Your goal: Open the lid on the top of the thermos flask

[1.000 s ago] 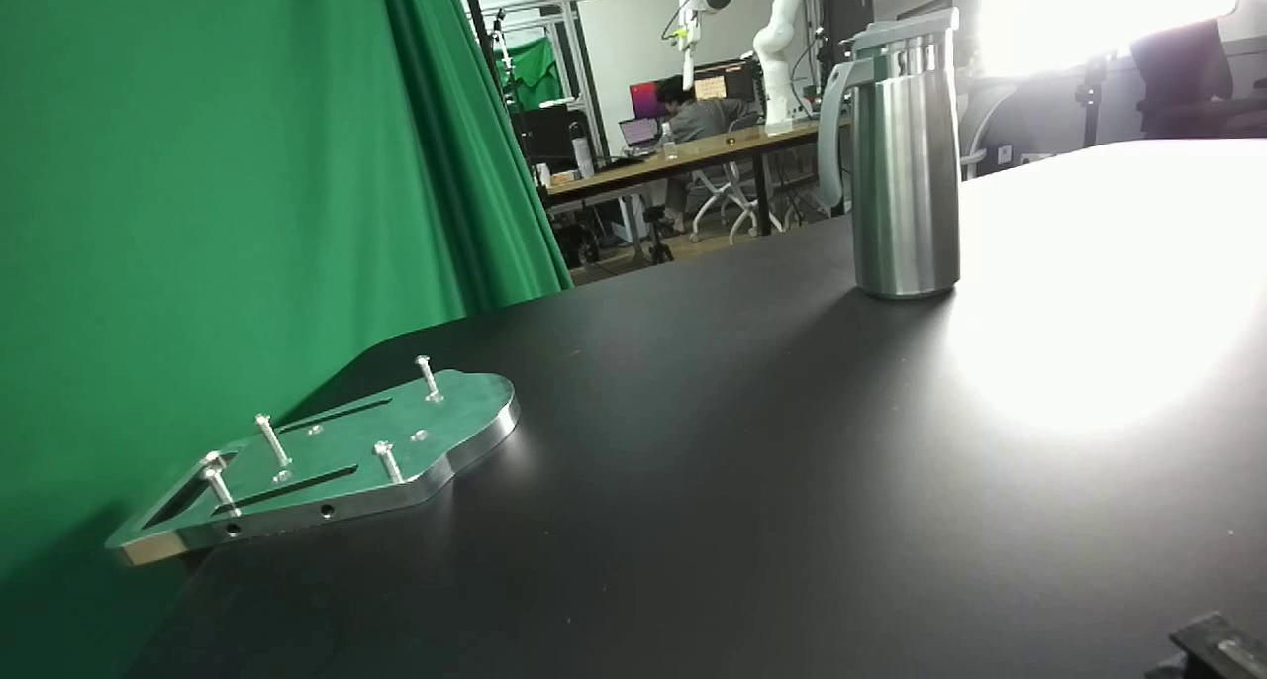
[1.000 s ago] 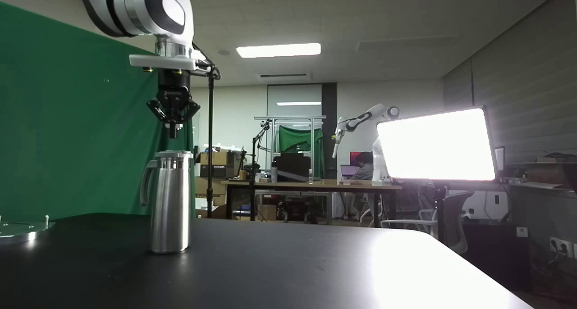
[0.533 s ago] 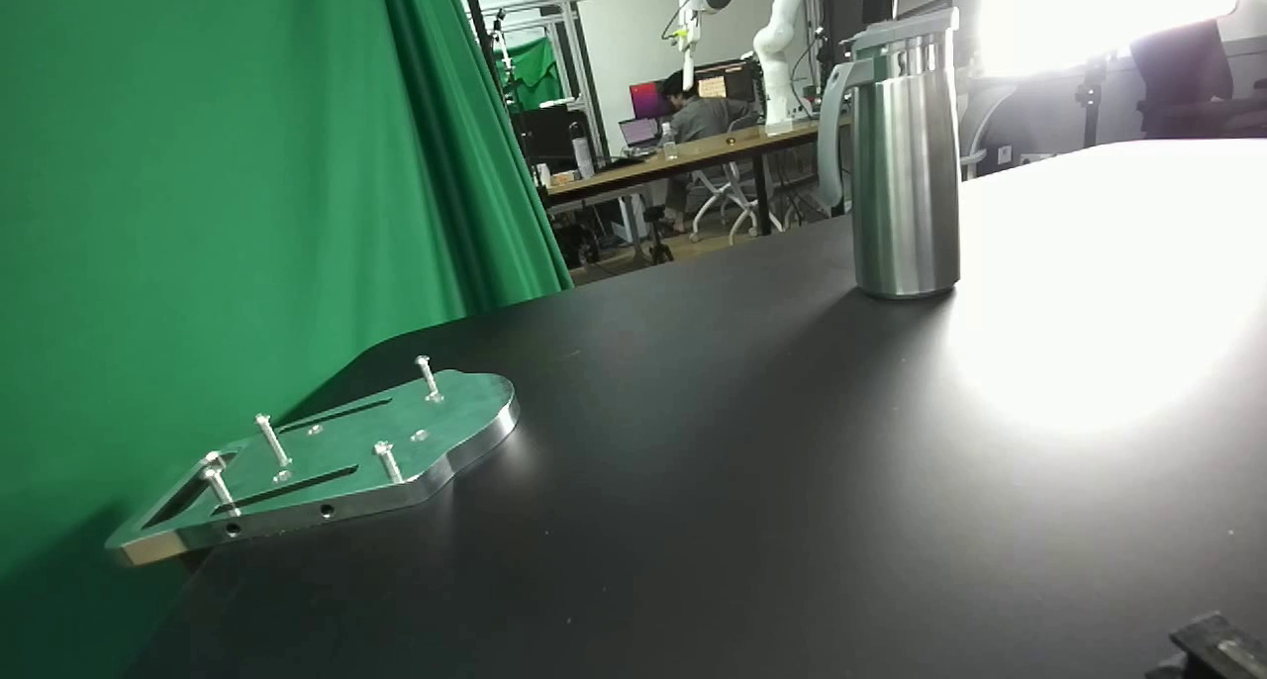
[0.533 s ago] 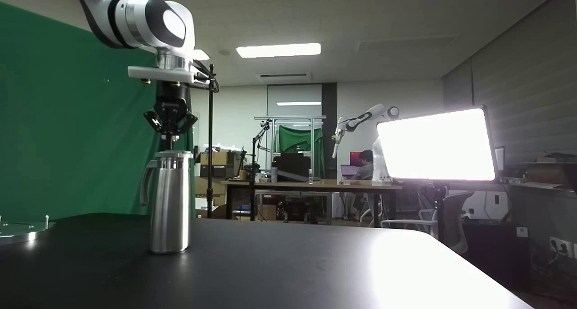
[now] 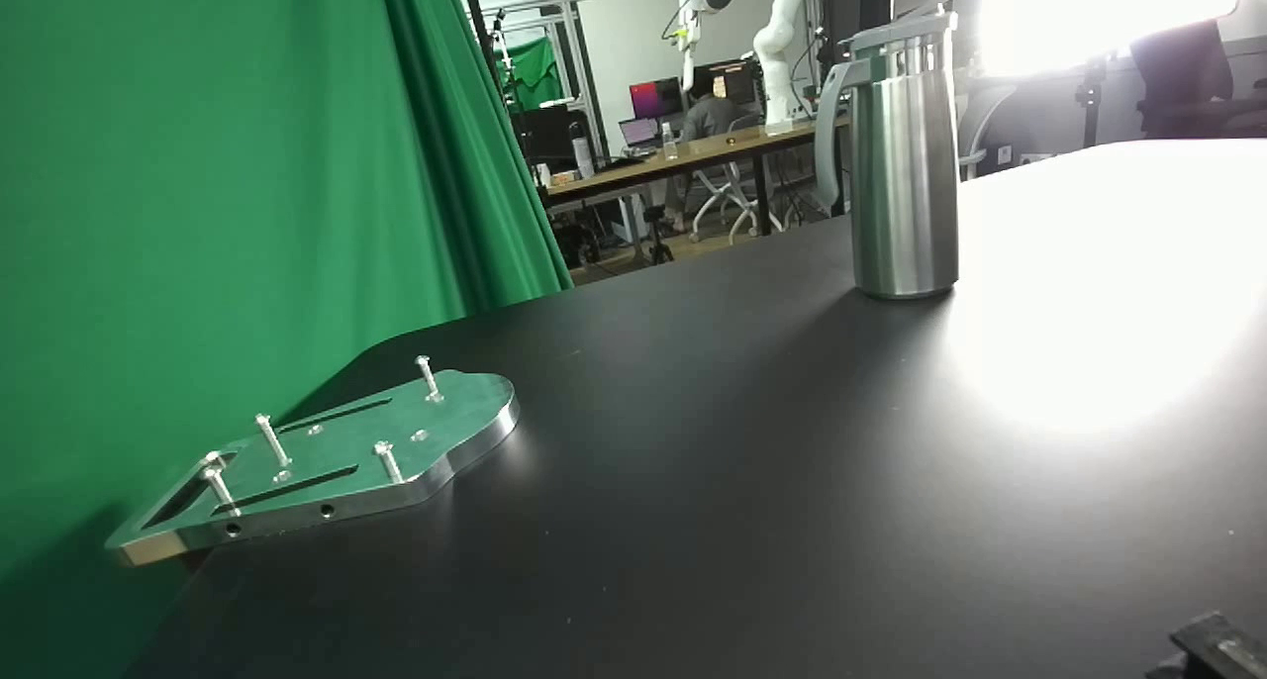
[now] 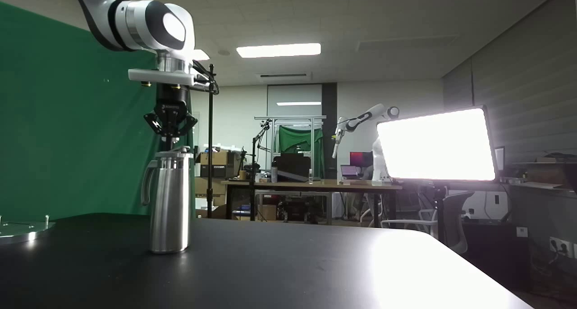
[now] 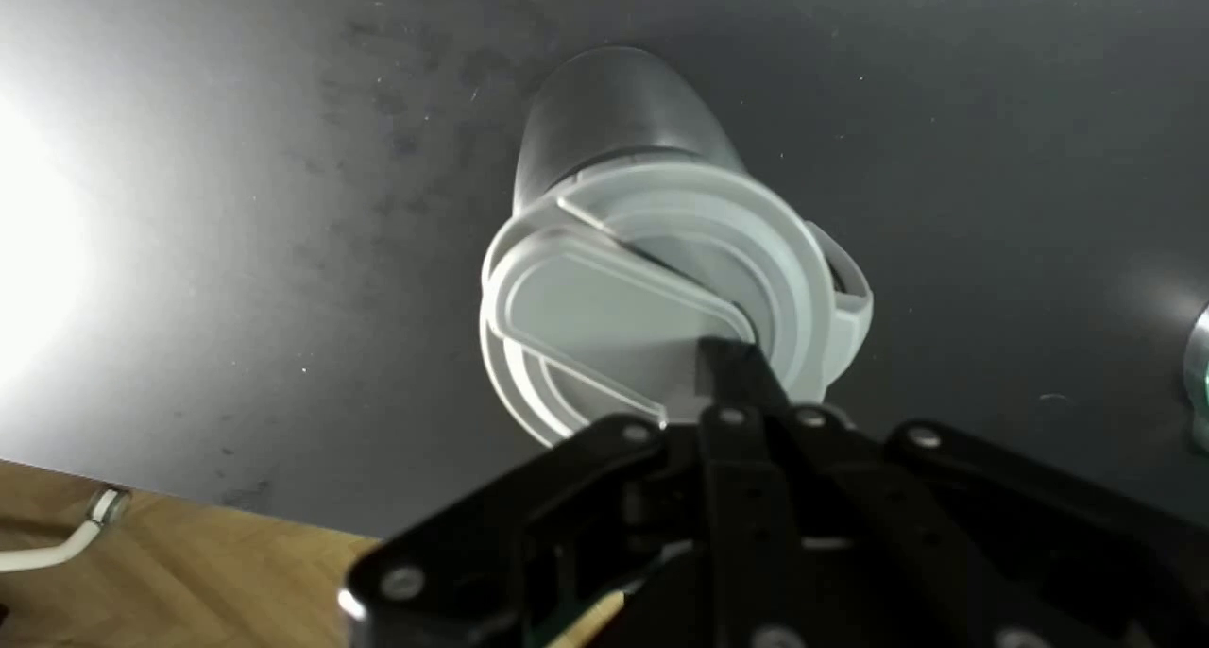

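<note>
The steel thermos flask stands upright on the black table in both exterior views [image 5: 906, 194] [image 6: 170, 210], its grey handle on the left. It also shows in the wrist view [image 7: 619, 100]. Its grey lid [image 6: 163, 155] has a flap [image 7: 604, 308], which shows tilted in an exterior view [image 5: 930, 8]: the end away from the handle is raised. My gripper [image 6: 168, 143] points straight down with its fingers together. In the wrist view the fingertips [image 7: 741, 369] press on the flap's handle-side end. Nothing shows between the fingers. The exact contact is partly hidden.
A green plate with upright pegs lies at the table edge in both exterior views [image 5: 396, 422] [image 6: 22, 230]. A black part [image 5: 1222, 649] shows at the table's near corner. A green curtain [image 5: 247, 214] hangs behind. A bright light panel [image 6: 435, 144] stands beyond the table.
My gripper has come down onto the lid, moving slightly left in an exterior view. The flap's far end has risen from flat to tilted. The flask has shifted very slightly.
</note>
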Tool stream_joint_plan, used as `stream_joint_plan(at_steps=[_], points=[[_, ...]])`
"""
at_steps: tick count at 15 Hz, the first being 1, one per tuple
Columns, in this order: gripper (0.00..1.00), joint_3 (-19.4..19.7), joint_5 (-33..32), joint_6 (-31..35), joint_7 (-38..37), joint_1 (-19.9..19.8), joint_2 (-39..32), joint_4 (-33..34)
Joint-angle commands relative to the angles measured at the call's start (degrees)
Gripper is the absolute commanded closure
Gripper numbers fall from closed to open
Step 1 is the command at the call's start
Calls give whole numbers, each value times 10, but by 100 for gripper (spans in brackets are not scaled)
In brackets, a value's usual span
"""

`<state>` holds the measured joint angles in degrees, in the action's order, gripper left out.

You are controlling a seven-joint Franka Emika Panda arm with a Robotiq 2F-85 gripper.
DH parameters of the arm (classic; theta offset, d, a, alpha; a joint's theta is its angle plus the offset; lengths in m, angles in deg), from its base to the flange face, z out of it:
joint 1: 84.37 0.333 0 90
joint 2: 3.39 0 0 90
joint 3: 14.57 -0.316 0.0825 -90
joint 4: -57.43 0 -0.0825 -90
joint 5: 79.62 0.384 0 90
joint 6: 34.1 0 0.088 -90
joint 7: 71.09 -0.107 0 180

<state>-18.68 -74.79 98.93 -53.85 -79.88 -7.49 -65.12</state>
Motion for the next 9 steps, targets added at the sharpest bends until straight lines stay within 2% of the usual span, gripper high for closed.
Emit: stream_joint_plan(at_steps=[1,9], points=[[100,-3,0,1,-2,-4,-12,7],[100,-1,8,-60,14,-4,72,14]])
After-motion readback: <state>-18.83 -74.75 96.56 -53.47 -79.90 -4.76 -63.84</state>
